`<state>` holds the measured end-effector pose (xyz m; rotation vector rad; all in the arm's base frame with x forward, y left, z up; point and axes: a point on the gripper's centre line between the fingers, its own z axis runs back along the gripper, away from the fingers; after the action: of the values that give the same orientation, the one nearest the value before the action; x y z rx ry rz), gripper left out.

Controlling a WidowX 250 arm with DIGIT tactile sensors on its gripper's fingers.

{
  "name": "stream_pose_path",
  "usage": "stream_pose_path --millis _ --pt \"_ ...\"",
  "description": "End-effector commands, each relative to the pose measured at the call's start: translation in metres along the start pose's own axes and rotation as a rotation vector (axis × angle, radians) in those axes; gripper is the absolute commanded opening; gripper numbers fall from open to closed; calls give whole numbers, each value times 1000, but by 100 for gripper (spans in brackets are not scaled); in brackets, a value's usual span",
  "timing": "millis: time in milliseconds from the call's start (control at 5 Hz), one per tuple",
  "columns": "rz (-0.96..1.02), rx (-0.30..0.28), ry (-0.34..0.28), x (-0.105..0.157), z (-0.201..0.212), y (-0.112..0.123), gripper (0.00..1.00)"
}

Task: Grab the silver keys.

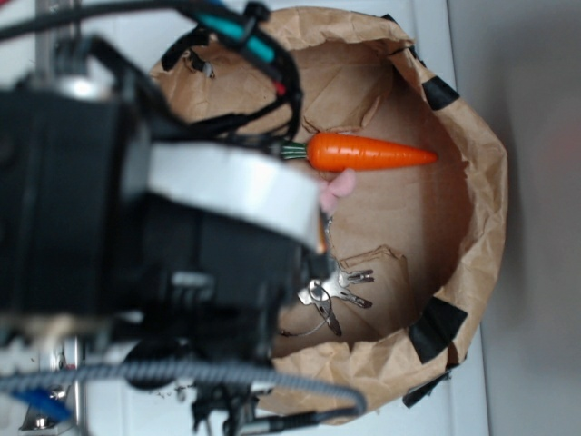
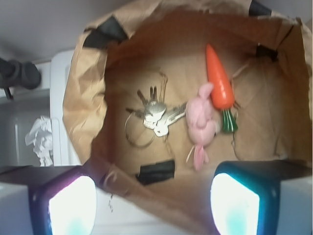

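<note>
Wrist view alone shows bunny [image 2: 200,123] beside silver keys [image 2: 155,116]; fingers [image 2: 72,206] seemingly apart.

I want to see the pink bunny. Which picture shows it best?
The wrist view. There the whole pink plush bunny lies on the brown paper, between the silver keys and the orange carrot. In the exterior view only a small pink bit peeks out from behind the robot arm.

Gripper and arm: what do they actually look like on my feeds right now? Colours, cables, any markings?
Exterior view: the arm is a blurred black body with a white band, black cables plus a teal one above, and a grey braided cable below. Wrist view: the gripper has two dark fingers with glowing whitish-teal pads. No markings legible.
</note>
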<state>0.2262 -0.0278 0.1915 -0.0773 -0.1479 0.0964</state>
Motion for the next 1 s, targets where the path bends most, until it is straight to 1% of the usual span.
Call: stream_pose_path --millis 0,200,400,600,800 --pt "86 15 -43 22 -23 25 100" --pt "192 56 -73 19 -40 32 100" --pt "332 93 -57 16 -55 39 100" --pt "488 114 -76 9 -62 46 100" --pt "525 111 -52 11 -74 47 100"
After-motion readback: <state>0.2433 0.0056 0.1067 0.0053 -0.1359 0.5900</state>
